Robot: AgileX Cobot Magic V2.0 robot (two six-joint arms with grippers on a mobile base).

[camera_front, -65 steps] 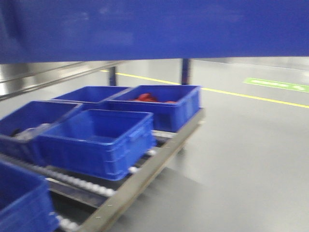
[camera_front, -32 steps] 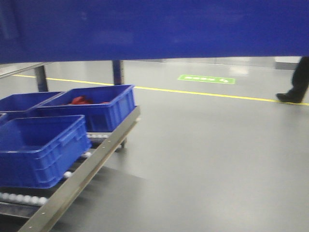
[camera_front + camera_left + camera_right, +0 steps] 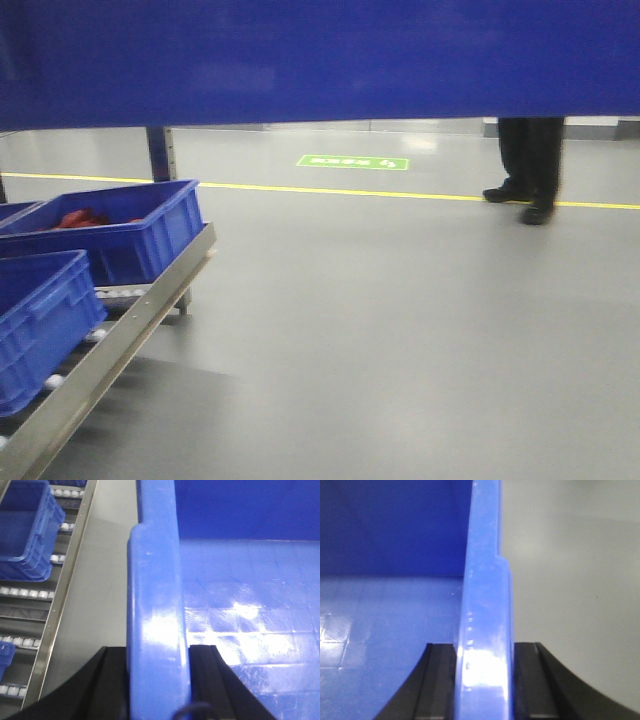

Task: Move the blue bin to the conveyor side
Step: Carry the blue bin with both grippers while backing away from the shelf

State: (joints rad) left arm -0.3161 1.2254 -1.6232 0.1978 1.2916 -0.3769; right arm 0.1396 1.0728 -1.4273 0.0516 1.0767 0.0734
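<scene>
Open grey floor [image 3: 400, 330] lies ahead and right; the roller rack [image 3: 120, 335] with its smaller crates [image 3: 130, 240] blocks the left, a person's legs [image 3: 530, 165] stand far ahead, the blue bin [image 3: 320, 60] spans overhead

Blue crates [image 3: 120, 235] rest on a roller rack [image 3: 110, 345].

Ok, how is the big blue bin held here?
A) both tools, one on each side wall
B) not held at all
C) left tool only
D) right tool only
A: the left tool and the right tool each straddle a wall of the blue bin.
</scene>
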